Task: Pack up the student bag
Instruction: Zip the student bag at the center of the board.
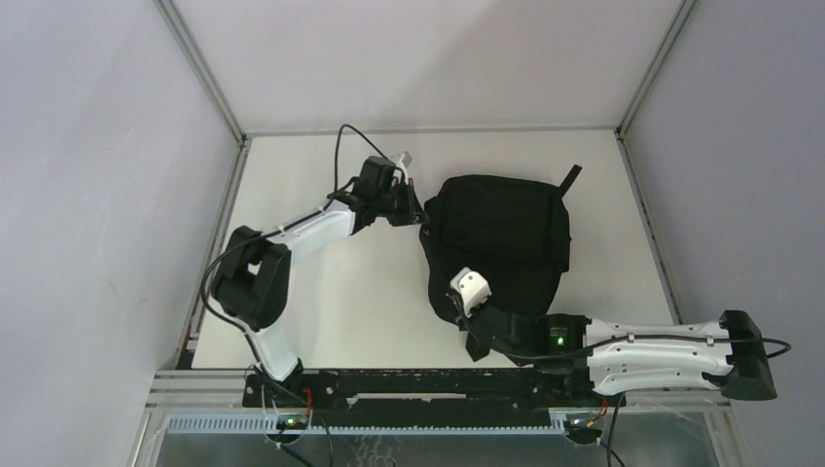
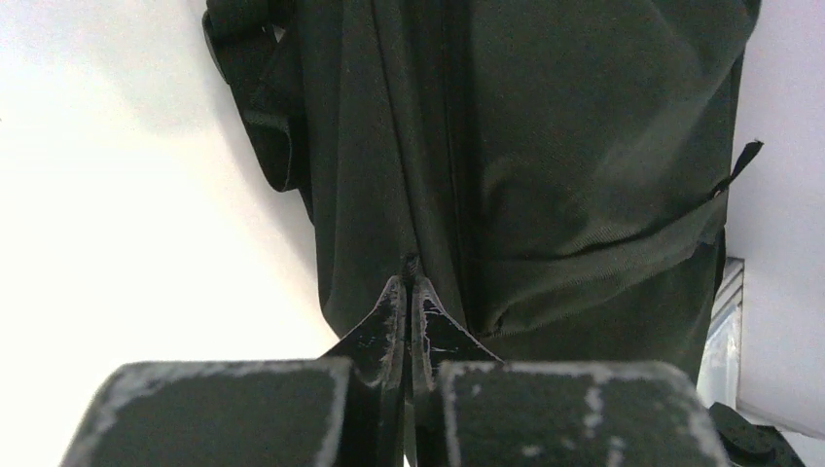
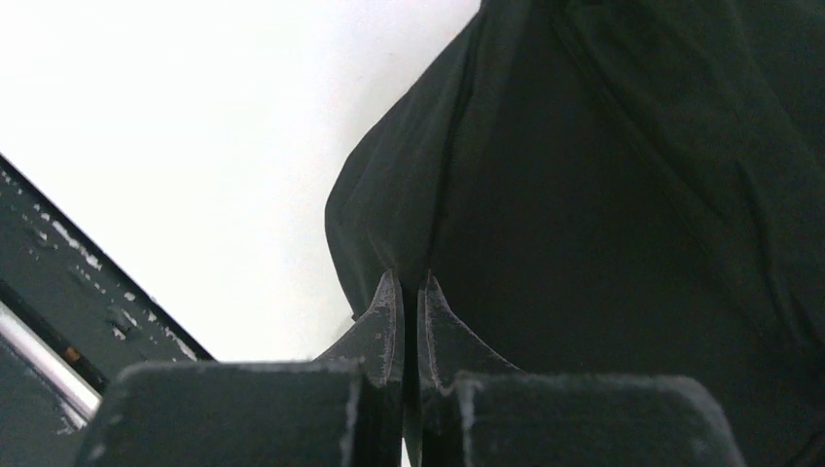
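Observation:
The student bag (image 1: 506,238) is a black soft backpack lying on the white table right of centre. My left gripper (image 1: 420,211) is at the bag's upper left edge; in the left wrist view it (image 2: 410,282) is shut on a small zip part of the bag (image 2: 545,146). My right gripper (image 1: 455,309) is at the bag's near left edge; in the right wrist view it (image 3: 410,287) is shut, pinching a fold of the bag's fabric (image 3: 623,214). No books or pens show.
The white table (image 1: 331,302) has grey walls on three sides. A black rail (image 1: 418,384) with the arm bases runs along the near edge. A bag strap (image 1: 571,177) sticks out at the far right corner of the bag.

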### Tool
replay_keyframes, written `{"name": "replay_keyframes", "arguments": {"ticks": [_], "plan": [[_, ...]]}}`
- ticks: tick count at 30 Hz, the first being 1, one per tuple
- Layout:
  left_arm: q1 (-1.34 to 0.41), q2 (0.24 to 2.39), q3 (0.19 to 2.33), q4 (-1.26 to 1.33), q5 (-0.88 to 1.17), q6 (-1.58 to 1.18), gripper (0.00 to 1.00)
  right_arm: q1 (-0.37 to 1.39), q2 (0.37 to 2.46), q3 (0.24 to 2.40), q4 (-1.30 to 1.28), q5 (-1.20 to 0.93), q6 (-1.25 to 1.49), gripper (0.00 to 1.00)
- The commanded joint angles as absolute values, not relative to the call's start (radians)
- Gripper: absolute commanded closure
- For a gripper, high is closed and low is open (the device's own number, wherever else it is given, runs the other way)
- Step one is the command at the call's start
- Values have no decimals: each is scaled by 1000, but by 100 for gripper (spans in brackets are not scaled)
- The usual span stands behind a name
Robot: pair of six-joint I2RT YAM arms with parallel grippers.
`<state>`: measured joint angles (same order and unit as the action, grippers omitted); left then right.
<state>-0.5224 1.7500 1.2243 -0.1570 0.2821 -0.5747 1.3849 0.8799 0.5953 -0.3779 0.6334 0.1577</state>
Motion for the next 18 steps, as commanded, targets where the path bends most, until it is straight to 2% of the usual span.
{"name": "replay_keyframes", "arguments": {"ticks": [1, 9, 14, 17, 18], "plan": [[-489, 1809, 1349, -91, 235, -546, 100, 1485, 886, 647, -423, 647, 175, 100], [-453, 1917, 1461, -143, 234, -533, 100, 1560, 890, 673, -426, 688, 246, 100], [-446, 1859, 1461, -181, 277, -521, 98, 1537, 914, 674, -357, 729, 255, 100], [-446, 1797, 1503, -279, 267, -495, 58, 1417, 942, 675, -241, 677, 262, 100], [-446, 1761, 1503, -296, 260, -486, 51, 1353, 947, 675, -189, 617, 267, 100]]}}
